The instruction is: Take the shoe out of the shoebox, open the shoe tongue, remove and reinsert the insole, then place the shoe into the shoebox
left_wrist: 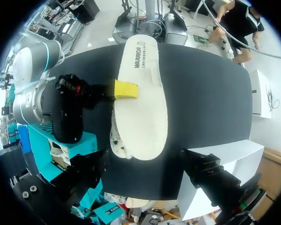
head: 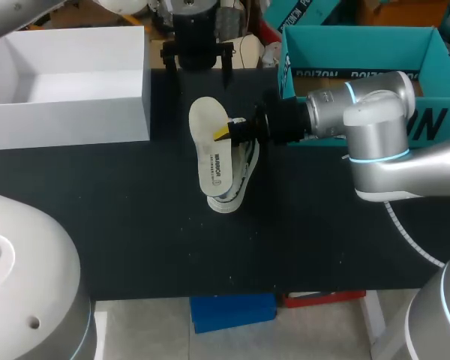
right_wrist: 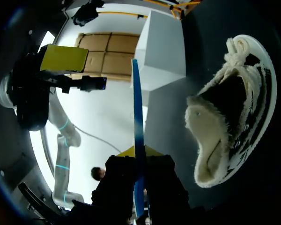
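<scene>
A white insole (head: 210, 146) is held flat above the black table, with my right gripper (head: 226, 133) shut on its side rim; one yellow tip shows against it. In the right wrist view the insole (right_wrist: 138, 131) appears edge-on as a thin blue line between that gripper's (right_wrist: 139, 161) fingers. The white shoe (head: 238, 180) with dark markings stands upright just under and beside the insole, its fleecy opening (right_wrist: 210, 136) facing up. My left gripper (head: 199, 64) hangs open over the table's far edge, looking down on the insole (left_wrist: 140, 98).
An open white box (head: 67, 112) stands at the back left. The teal shoebox (head: 360, 41) stands at the back right, behind my right arm (head: 375, 120). Bare black table (head: 135, 225) lies in front of the shoe.
</scene>
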